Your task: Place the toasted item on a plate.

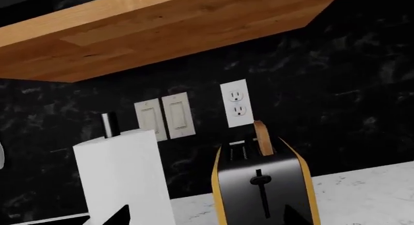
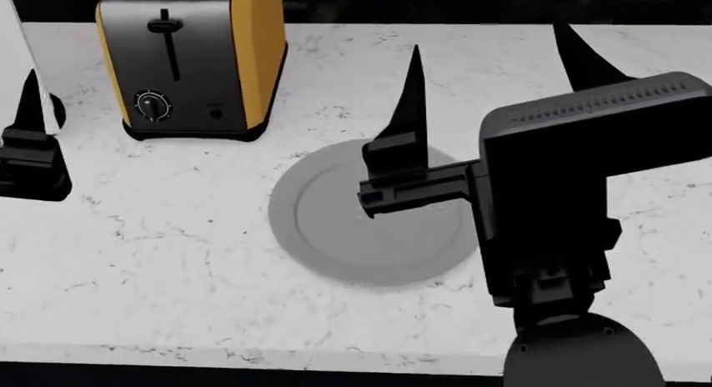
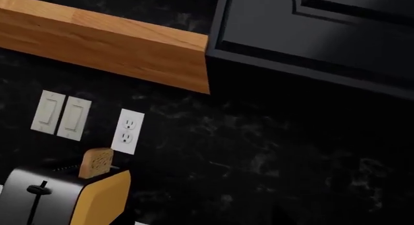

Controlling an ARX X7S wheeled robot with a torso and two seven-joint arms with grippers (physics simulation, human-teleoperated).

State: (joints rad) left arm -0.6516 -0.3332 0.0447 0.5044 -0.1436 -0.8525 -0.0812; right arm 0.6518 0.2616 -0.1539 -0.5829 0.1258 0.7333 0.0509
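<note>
The toast [image 1: 262,137] stands upright in a slot of the black-and-yellow toaster [image 1: 262,186], its top half sticking out. It also shows in the right wrist view [image 3: 97,162]. In the head view the toaster [image 2: 189,62] stands at the back left, with its top cut off so the toast is hidden. The grey plate [image 2: 333,237] lies on the counter to the toaster's front right. My right gripper [image 2: 495,70] is open and empty above the plate's right edge. My left gripper [image 1: 205,220] is open and empty, facing the toaster's lever side from a distance.
A white paper towel roll [image 1: 123,176] stands just left of the toaster. A wooden shelf [image 1: 162,26] hangs above. Switches [image 1: 165,117] and an outlet [image 1: 236,103] are on the black backsplash. The white marble counter [image 2: 167,262] ends at a front edge.
</note>
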